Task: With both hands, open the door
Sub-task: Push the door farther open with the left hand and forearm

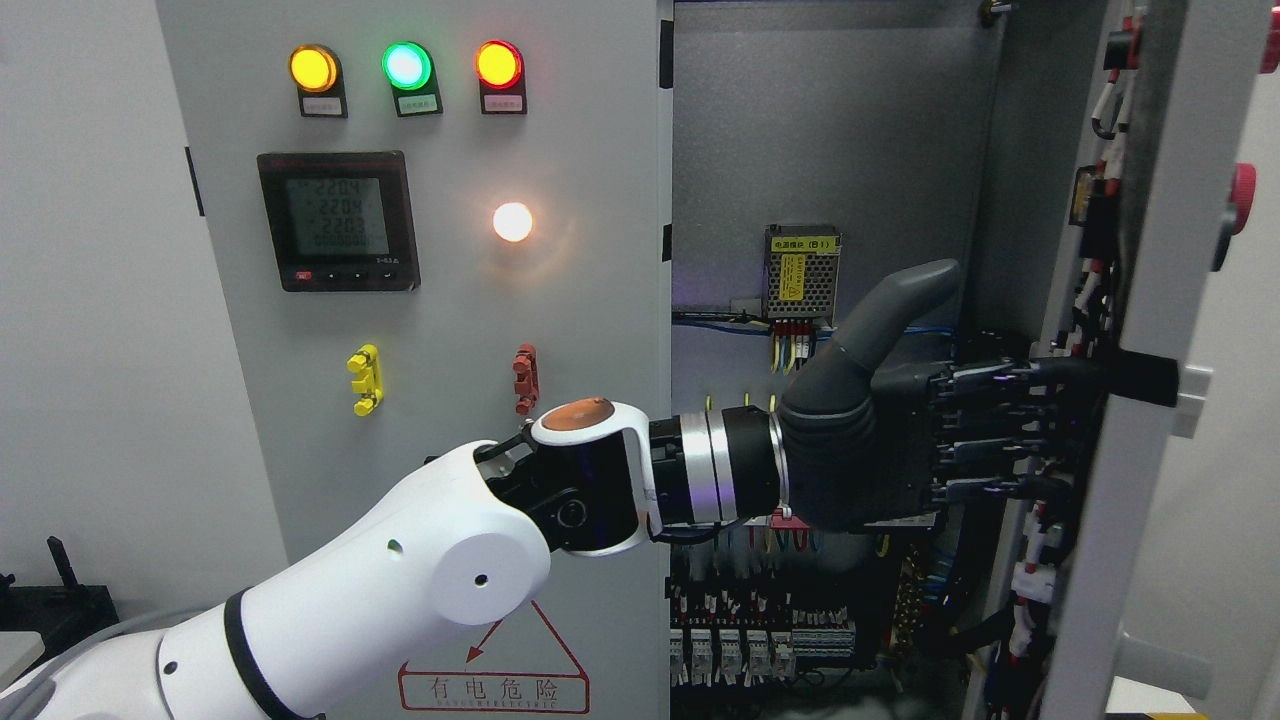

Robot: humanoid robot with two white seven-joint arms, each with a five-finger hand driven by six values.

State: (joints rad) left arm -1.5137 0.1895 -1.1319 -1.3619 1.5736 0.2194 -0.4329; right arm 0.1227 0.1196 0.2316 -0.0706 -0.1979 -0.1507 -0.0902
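The grey cabinet's right door [1140,520] stands swung open at the right, edge-on to me, its wired inner face turned towards the cabinet. My left arm comes in from the lower left and reaches across to it. The black left hand [1050,430] points at the door's inner side, only its fingertips reaching it, fingers [990,415] stretched out straight and thumb raised, holding nothing. A black latch bar [1145,377] juts from the door edge just above the fingertips. The left door [450,300] is closed. My right arm does not show.
The closed left door carries four lit lamps [405,65], a meter [338,220] and a warning triangle [495,680]. Inside the cabinet are a power supply [800,272] and rows of terminals [760,640]. A red button [1240,198] sticks out of the open door's outer face.
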